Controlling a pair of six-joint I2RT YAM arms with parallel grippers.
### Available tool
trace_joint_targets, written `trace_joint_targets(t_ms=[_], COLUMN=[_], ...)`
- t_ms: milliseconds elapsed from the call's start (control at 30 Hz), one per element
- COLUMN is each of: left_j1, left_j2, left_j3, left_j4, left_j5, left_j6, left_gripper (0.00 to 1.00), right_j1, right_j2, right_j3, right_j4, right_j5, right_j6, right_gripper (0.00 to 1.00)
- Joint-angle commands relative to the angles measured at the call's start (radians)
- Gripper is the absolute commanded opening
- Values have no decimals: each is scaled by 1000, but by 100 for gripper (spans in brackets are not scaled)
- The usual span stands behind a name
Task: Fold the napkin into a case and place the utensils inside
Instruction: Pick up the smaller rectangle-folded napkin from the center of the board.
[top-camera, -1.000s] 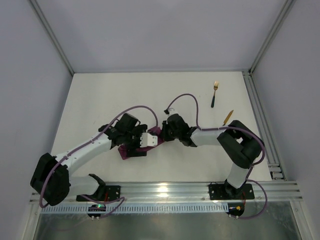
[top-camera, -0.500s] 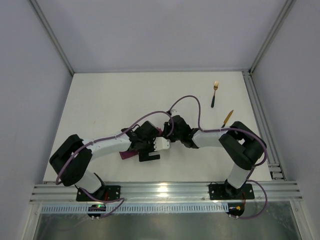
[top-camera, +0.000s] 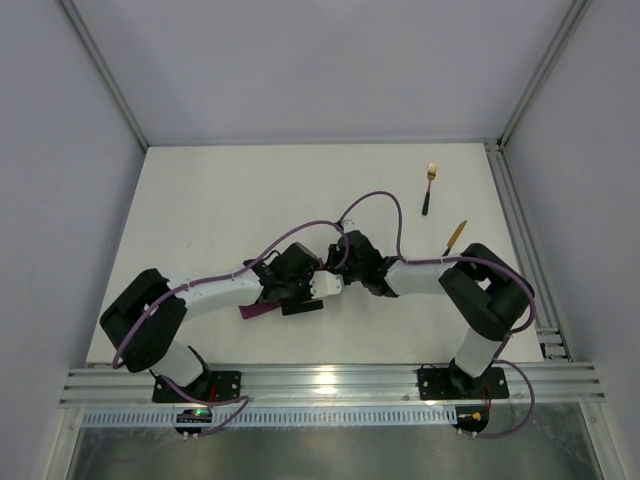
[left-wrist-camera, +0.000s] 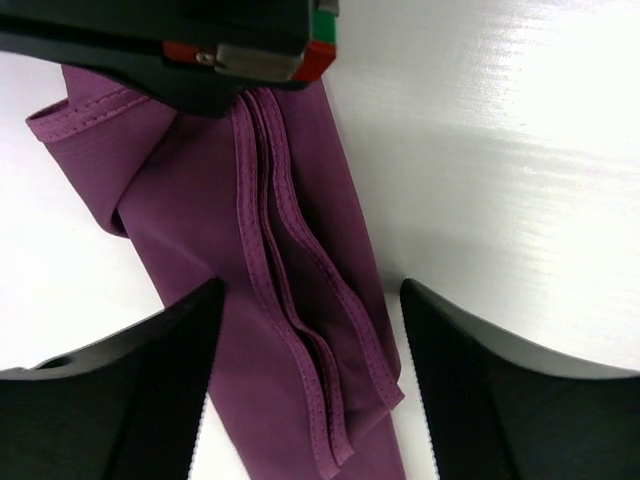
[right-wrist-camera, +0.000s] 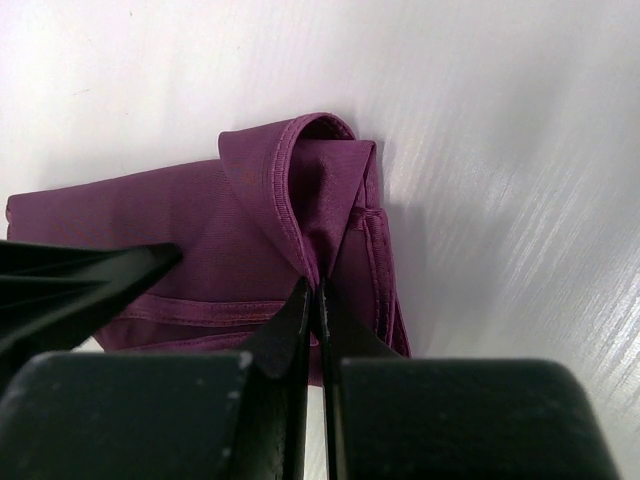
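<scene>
The magenta napkin (left-wrist-camera: 300, 300) lies folded into a narrow, layered strip; only its near-left end (top-camera: 254, 311) and a small bit between the grippers show from above. My left gripper (left-wrist-camera: 310, 290) stands open over the strip, one finger on each side of it. My right gripper (right-wrist-camera: 318, 285) is shut on a raised fold at the strip's far end and shows as a dark bar (left-wrist-camera: 230, 45) in the left wrist view. The gold fork (top-camera: 430, 185) and the gold-bladed knife (top-camera: 456, 236) lie apart on the table (top-camera: 220, 200) at the back right, away from both grippers.
A purple cable (top-camera: 375, 200) loops above the right wrist. A metal rail (top-camera: 520, 240) runs along the table's right edge and another (top-camera: 320, 378) along the front by the arm bases. Grey walls enclose the back and sides.
My left arm has swung right along the napkin until its gripper sits next to the right one, and its jaws have narrowed slightly. The right gripper has kept its pinch almost unmoved.
</scene>
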Motion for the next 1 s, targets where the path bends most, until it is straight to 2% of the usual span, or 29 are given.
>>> trace_joint_targets(t_ms=[0, 200, 333, 500, 600, 633, 767, 967], left_j1=[-4, -4, -4, -4, -4, -4, -4, 9], left_j2=[23, 47, 60, 64, 60, 54, 28, -20], left_j3=[-37, -30, -26, -15, -14, -14, -15, -4], left_j4=[-13, -47, -61, -87, -102, -115, -139, -219], left_j5=[32, 57, 58, 73, 90, 97, 133, 268], left_j6=[19, 30, 44, 53, 68, 74, 100, 146], left_gripper=[68, 35, 23, 19, 18, 18, 21, 19], right_j1=[9, 9, 9, 9, 10, 9, 9, 3], right_j2=[-58, -67, -68, -76, -94, -102, -170, -331], right_j3=[1, 2, 2, 2, 2, -1, -19, -90], right_j4=[2, 0, 0, -1, -9, -17, -29, -61], right_j5=[-13, -10, -10, -16, -31, -37, -56, -40], right_j6=[-7, -10, -13, -19, -47, -54, -106, -252], right_gripper=[4, 4, 4, 8, 20, 31, 44, 48])
